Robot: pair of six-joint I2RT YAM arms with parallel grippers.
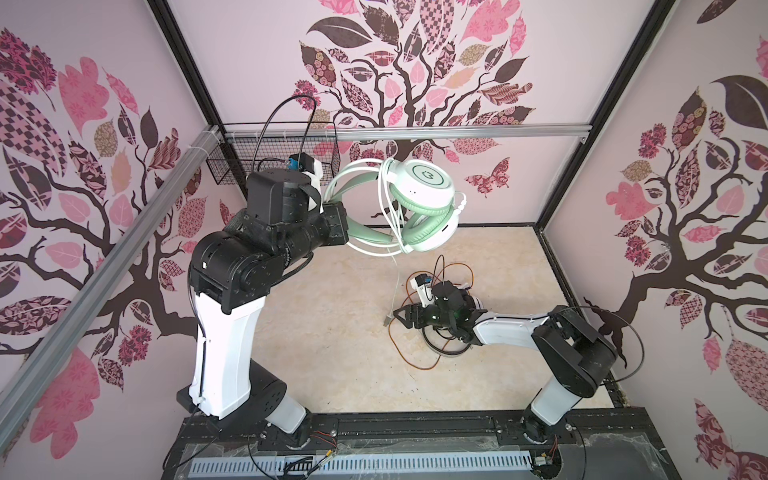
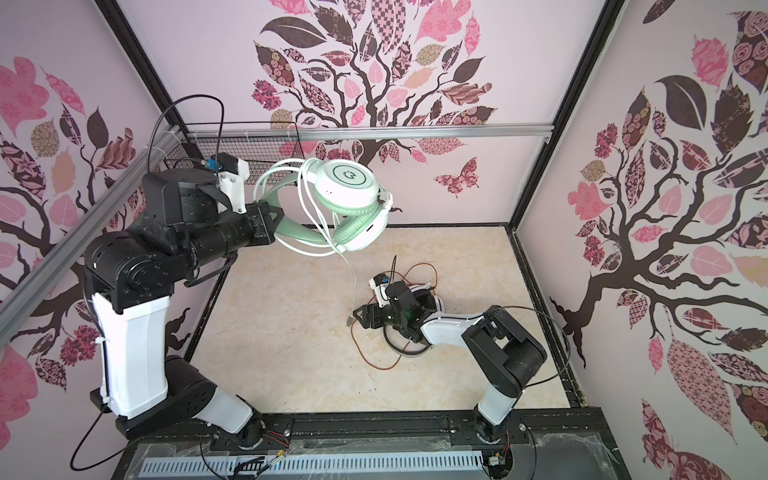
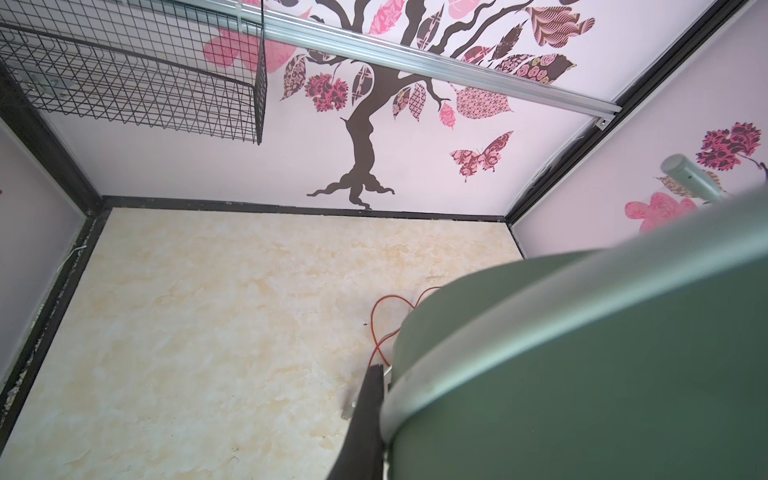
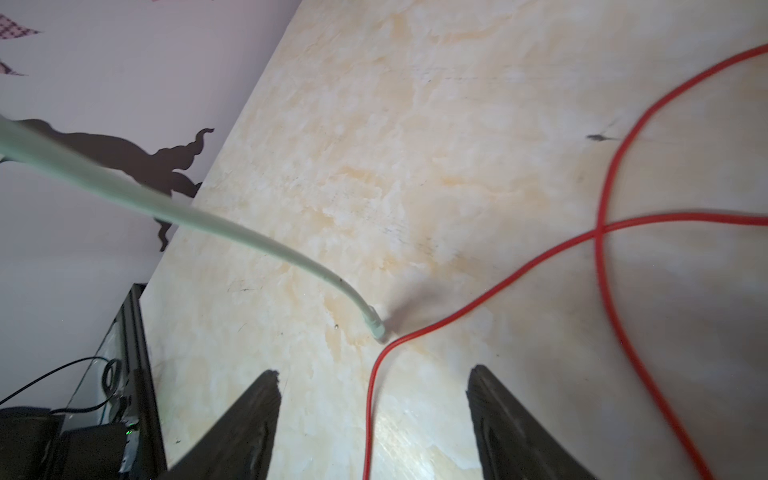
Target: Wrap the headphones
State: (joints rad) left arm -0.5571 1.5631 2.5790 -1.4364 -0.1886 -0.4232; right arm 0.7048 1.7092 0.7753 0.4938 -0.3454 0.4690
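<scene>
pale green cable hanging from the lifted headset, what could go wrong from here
The right end effector is open over the table, the orange-red cable between its fingers and the pale green plug ahead: closing could catch the wrong cable. The left end effector holds the mint-green headset by its headband only, so a tug on the pale green cable might twist it or loosen the loops.

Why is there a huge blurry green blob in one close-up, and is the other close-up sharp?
Left wrist view: the green headphones sit almost against the lens, so they look dark and soft. Right wrist view: the table is fairly sharp, the pale green cable blurs toward the lens, and its plug casts a soft shadow.
</scene>
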